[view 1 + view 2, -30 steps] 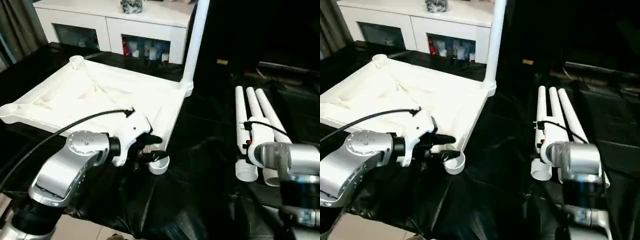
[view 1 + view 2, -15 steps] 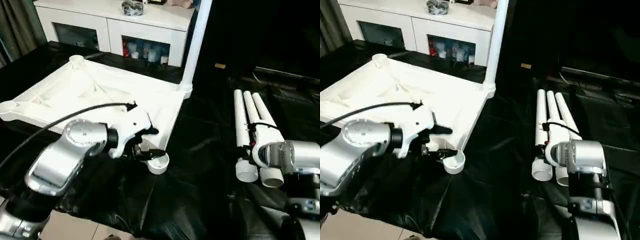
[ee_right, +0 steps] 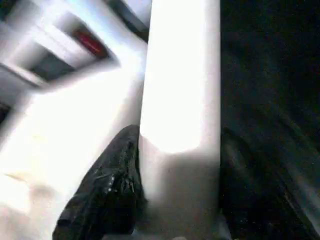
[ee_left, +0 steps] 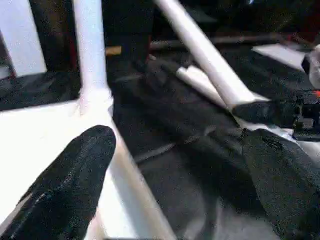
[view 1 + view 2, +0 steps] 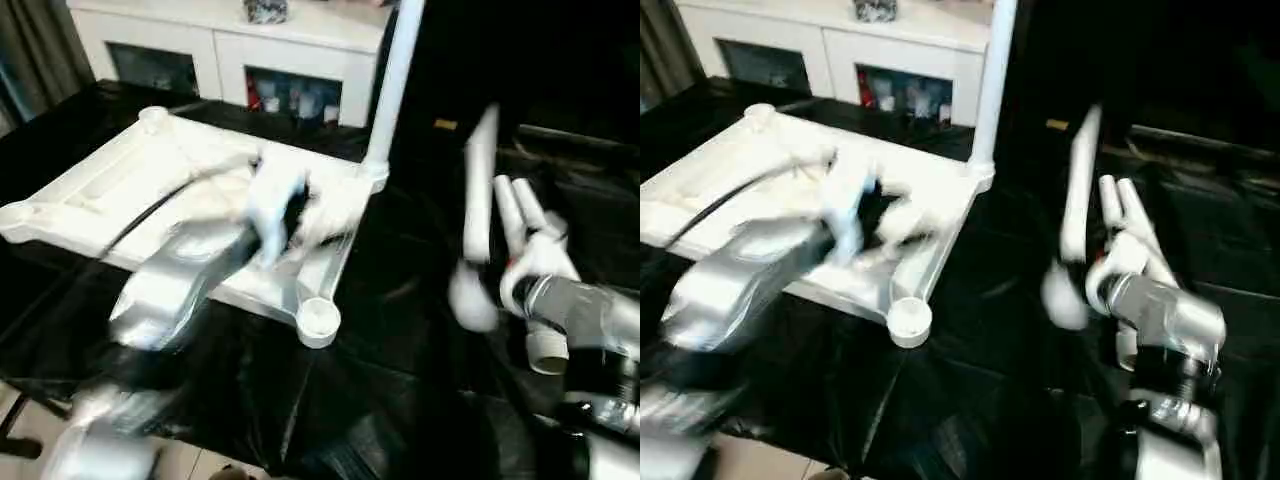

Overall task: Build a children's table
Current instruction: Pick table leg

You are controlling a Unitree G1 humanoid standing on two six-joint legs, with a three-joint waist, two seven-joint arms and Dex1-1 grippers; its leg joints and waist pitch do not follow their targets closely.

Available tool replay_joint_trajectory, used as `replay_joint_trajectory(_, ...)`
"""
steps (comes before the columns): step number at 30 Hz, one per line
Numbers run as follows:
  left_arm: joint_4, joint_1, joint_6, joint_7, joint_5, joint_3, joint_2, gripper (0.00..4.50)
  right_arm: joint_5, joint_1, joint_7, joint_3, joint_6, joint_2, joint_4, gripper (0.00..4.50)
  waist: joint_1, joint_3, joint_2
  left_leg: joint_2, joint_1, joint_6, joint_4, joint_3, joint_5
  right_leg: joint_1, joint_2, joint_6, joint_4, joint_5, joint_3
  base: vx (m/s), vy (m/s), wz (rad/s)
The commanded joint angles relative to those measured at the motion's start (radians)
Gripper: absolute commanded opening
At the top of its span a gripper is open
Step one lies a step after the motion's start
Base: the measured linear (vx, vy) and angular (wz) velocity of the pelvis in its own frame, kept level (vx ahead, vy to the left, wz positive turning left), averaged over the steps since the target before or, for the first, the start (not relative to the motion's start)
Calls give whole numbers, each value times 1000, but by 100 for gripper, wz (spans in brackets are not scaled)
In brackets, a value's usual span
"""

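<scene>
The white tabletop lies underside up on the black cloth. One white leg stands upright in its far right corner socket. The near right socket holds nothing. My left gripper hovers over the tabletop's right side; in the left wrist view its fingers stand wide apart, open, with nothing between them. On the right, my right gripper is shut on another leg, held off the cloth and tilted steeply, its upper end away from me. Two more legs lie side by side to the right of it.
A white cabinet with glass doors stands behind the table. Black cloth covers the table between the tabletop and the lying legs. The table's front edge runs near the bottom of the eye views.
My left gripper opened, left the near right socket and swung up over the tabletop. My right gripper closed on the leftmost lying leg and raised it, tilted, off the cloth.
</scene>
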Motion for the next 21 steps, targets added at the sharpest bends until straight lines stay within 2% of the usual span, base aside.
replay_joint_trajectory(1, 30, -25, 34, 41, -42, 53, -22, 450, 89, -7, 59, -38, -18, 5, -79, 188, 10, -74, 1, 9, 3, 43, -52, 4, -77, 66, -63, -190, -77, -69, 46, 0, 0, 0)
replay_joint_trajectory(2, 46, -64, 67, 63, -136, 129, -93, 450, 189, 3, 138, -53, 13, 33, -163, 187, 12, -75, -1, 11, 0, 52, -53, 1, -64, 69, -64, -196, -74, -61, 45, 0, 0, 0)
replay_joint_trajectory(3, 49, -89, 108, 70, -194, 171, -132, 450, 248, 17, 191, -44, 42, 45, -221, 187, 21, -76, 2, 11, -2, 65, -50, 1, -53, 70, -68, -207, -76, -47, 44, 0, 0, 0)
replay_joint_trajectory(4, 51, -105, 136, 74, -230, 196, -156, 450, 284, 27, 225, -36, 60, 51, -257, 187, 20, -77, 0, 10, -2, 73, -48, 3, -47, 73, -66, -212, -73, -33, 44, 0, 0, 0)
replay_joint_trajectory(5, 51, -105, 136, 74, -230, 196, -156, 450, 284, 27, 225, -36, 60, 51, -257, 187, 25, -78, 0, 12, -2, 80, -48, 1, -40, 74, -68, -220, -70, -19, 43, 0, 0, 0)
replay_joint_trajectory(6, 49, -132, 161, 70, -288, 209, -187, 450, 341, 59, 295, 15, 83, 57, -332, 187, 29, -76, 5, 16, 1, 85, -50, -1, -46, 66, -68, -220, -75, -39, 41, 0, 0, 0)
replay_joint_trajectory(7, 50, -138, 166, 69, -301, 212, -195, 450, 353, 67, 311, 29, 89, 57, -348, 187, 34, -77, 5, 17, 5, 86, -49, 1, -48, 67, -68, -220, -75, -36, 42, 0, 0, 0)
replay_joint_trajectory(8, 53, -152, 172, 74, -322, 223, -211, 450, 372, 81, 331, 53, 99, 58, -373, 187, 35, -75, 3, 18, 3, 86, -52, -1, -51, 67, -68, -224, -76, -32, 43, 0, 0, 0)
replay_joint_trajectory(9, 53, -152, 172, 74, -322, 223, -211, 450, 372, 81, 331, 53, 99, 58, -373, 187, 36, -73, 3, 17, 2, 79, -53, -1, -60, 68, -69, -216, -80, -58, 42, 0, 0, 0)
replay_joint_trajectory(11, 73, -182, 176, 93, -364, 258, -249, 450, 369, 105, 358, 113, 107, 51, -401, 187, 36, -71, 3, 17, 3, 59, -54, -1, -84, 66, -70, -198, -87, -119, 41, 0, 0, 0)
replay_joint_trajectory(13, 77, -191, 185, 100, -373, 270, -258, 450, 372, 112, 359, 127, 102, 47, -405, 186, 38, -67, 2, 16, 4, 39, -57, -1, -103, 64, -72, -166, -97, -192, 42, 0, 0, 0)
replay_joint_trajectory(14, 75, -197, 192, 103, -394, 285, -268, 450, 365, 119, 363, 145, 97, 39, -405, 186, 37, -67, -4, 16, 4, 37, -58, 0, -107, 64, -71, -156, -100, -209, 42, 0, 0, 0)
replay_joint_trajectory(15, 75, -197, 192, 103, -394, 285, -268, 450, 365, 119, 363, 145, 97, 39, -405, 186, 39, -67, -3, 15, 3, 33, -58, -1, -105, 65, -73, -151, -99, -220, 41, 0, 0, 0)
replay_joint_trajectory(16, 71, -204, 208, 111, -414, 302, -276, 450, 368, 125, 367, 155, 98, 33, -410, 186, 37, -67, -11, 16, 2, 32, -59, 0, -103, 63, -71, -135, -102, -237, 42, 0, 0, 0)
replay_joint_trajectory(17, 65, -207, 220, 117, -433, 316, -283, 450, 370, 129, 370, 163, 102, 28, -414, 186, 40, -67, -6, 15, 1, 29, -57, -1, -94, 64, -72, -130, -99, -237, 41, 0, 0, 0)
replay_joint_trajectory(18, 56, -208, 237, 125, -454, 328, -289, 450, 370, 135, 378, 175, 106, 17, -421, 186, 40, -68, -6, 15, 0, 31, -58, -2, -89, 63, -72, -124, -101, -235, 41, 0, 0, 0)
replay_joint_trajectory(19, 56, -208, 237, 125, -454, 328, -289, 450, 370, 135, 378, 175, 106, 17, -421, 186, 39, -68, -11, 14, -2, 31, -57, -1, -86, 65, -71, -122, -99, -229, 41, 0, 0, 0)
replay_joint_trajectory(20, 53, -207, 240, 126, -458, 330, -290, 450, 370, 136, 380, 178, 107, 15, -421, 186, 41, -67, -9, 15, -1, 33, -58, -2, -80, 63, -71, -118, -100, -228, 41, 0, 0, 0)
replay_joint_trajectory(21, 38, -201, 260, 140, -487, 338, -293, 450, 367, 147, 394, 208, 106, -8, -427, 186, 41, -69, -17, 14, -4, 36, -57, -2, -71, 67, -72, -118, -96, -217, 40, 0, 0, 0)
